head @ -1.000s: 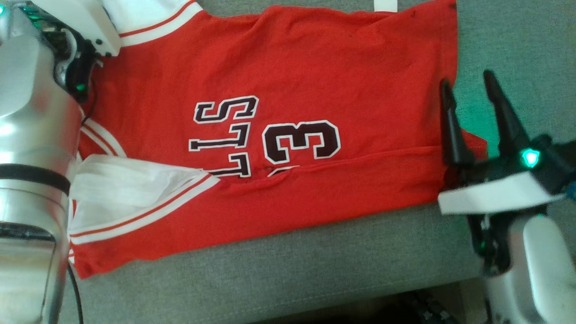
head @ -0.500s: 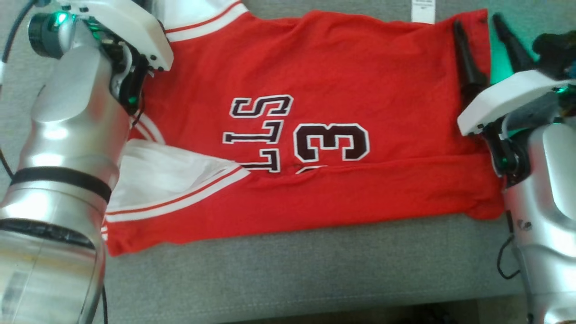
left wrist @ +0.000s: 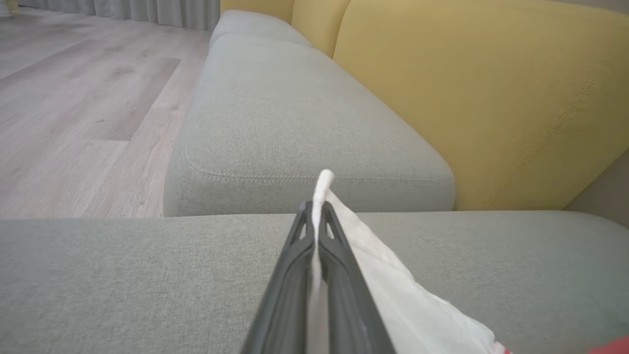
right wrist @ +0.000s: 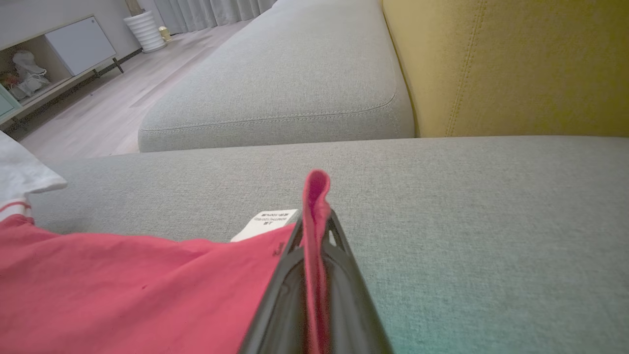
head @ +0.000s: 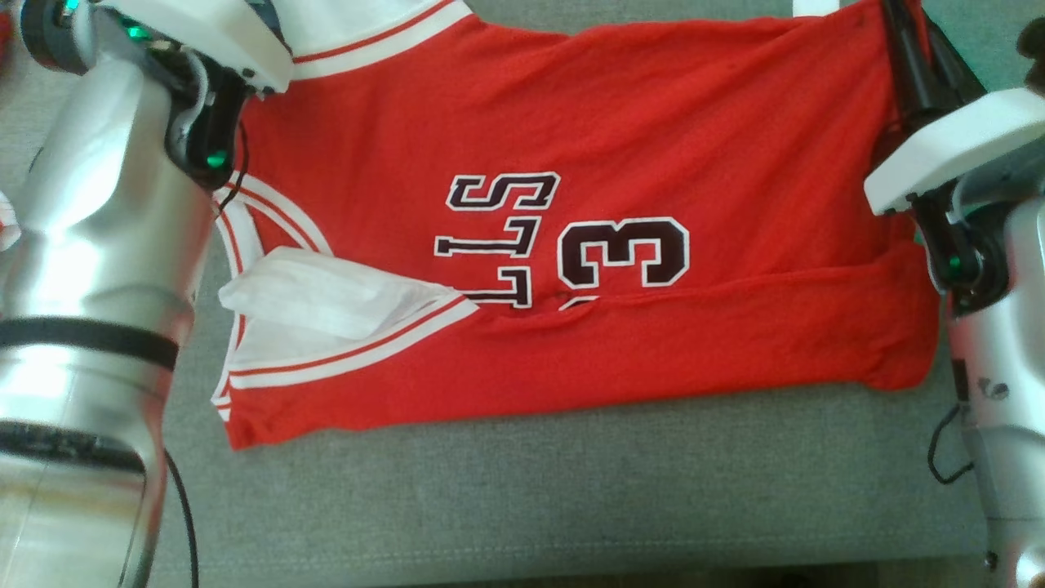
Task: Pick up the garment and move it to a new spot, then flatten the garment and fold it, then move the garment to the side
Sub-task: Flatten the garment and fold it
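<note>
I read the left gripper as clenched on a white edge of the garment: the cloth passes between both fingers and a small fold stands out past the tips. The right gripper is likewise clamped on a red edge, with a fold protruding above its tips. The garment, a red jersey with white trim and dark lettering, lies spread across the grey seat cushion, its near long edge folded over part of the lettering. A white label lies on the cushion just beside the right gripper's fingers. Beyond both grippers a second grey cushion adjoins, with a yellow back cushion behind it. Pale wood floor runs alongside. In the right wrist view a low cabinet stands on that floor; its open compartment holds pale objects that I cannot identify. A white ribbed pot stands near grey curtains.
</note>
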